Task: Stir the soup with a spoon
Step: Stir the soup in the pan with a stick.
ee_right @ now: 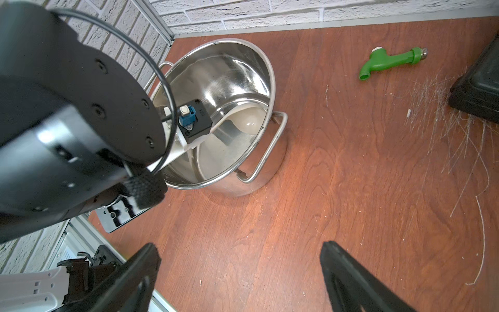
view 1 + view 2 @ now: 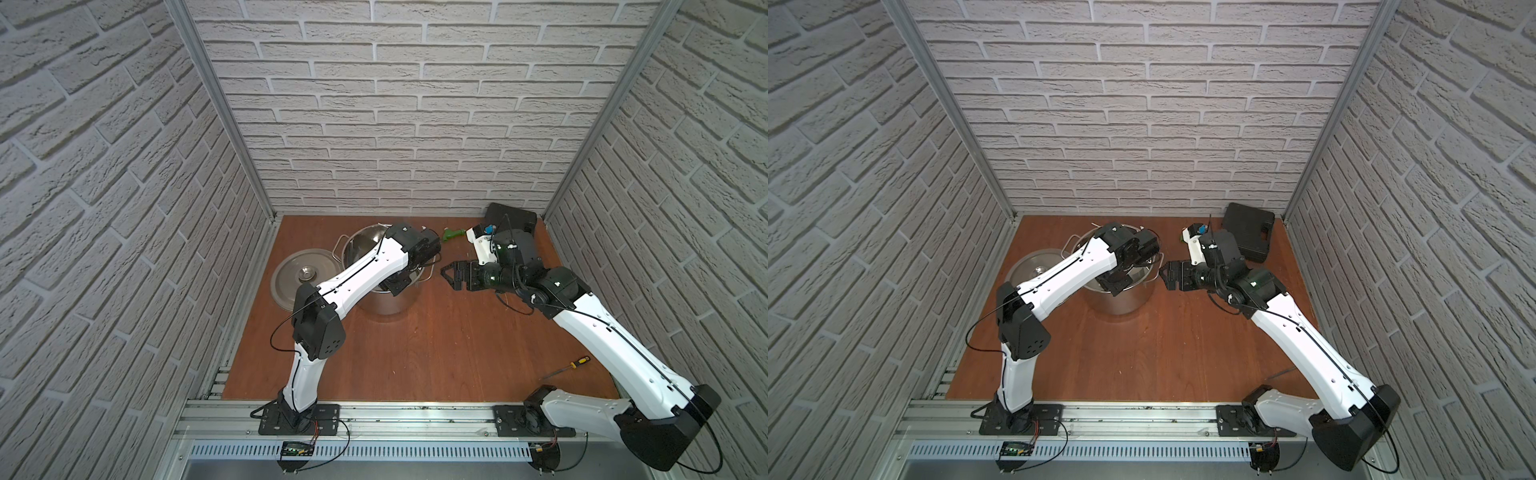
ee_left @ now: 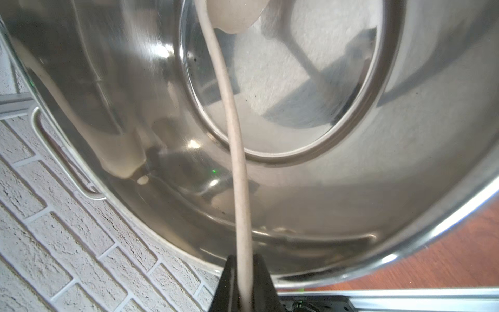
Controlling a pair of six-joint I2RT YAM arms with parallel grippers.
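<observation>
A steel pot [image 2: 390,301] [image 2: 1121,301] stands at the back of the wooden table. My left gripper [image 3: 244,283] reaches over the pot's rim and is shut on the slim handle of the cream spoon [image 3: 234,129]. The spoon's round bowl [image 1: 249,121] hangs low inside the pot [image 1: 229,70], near the wall by one side handle. Soup is out of view; the pot's bottom [image 3: 297,81] shows as bare shiny steel. My right gripper [image 2: 446,276] [image 2: 1165,276] [image 1: 240,248] hovers open just right of the pot, with nothing between its fingers.
The pot's lid [image 2: 305,276] lies flat to the left of the pot. A green tap fitting [image 2: 453,234] [image 1: 388,62] and a black case [image 2: 511,216] [image 2: 1250,228] sit at the back right. A yellow-handled screwdriver [image 2: 569,365] lies by the right arm. Brick walls close in three sides.
</observation>
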